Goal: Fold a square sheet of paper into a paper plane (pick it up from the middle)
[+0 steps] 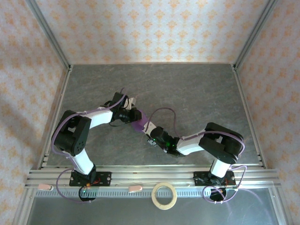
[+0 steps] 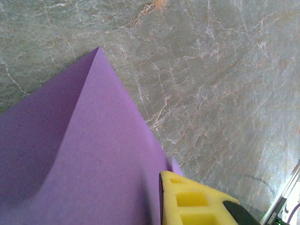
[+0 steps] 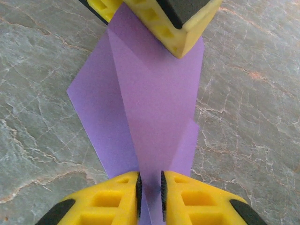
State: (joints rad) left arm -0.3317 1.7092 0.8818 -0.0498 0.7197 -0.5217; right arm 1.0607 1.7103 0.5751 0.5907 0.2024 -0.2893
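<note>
Grey marbled surface (image 3: 253,117) at centre carries the partly folded purple sheet of paper (image 3: 154,108), between 2 pincers: right pincer (image 3: 150,192) part open around one end, left pincer (image 3: 145,21) part open around the opposite end

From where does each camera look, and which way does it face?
Top external: above and behind, facing down on the table; left arm, right arm show.
Left wrist: close over the paper, facing down; one own finger shows.
Right wrist: facing down along the paper; own fingers stand part open around it.
Both wrist views share the paper.
</note>
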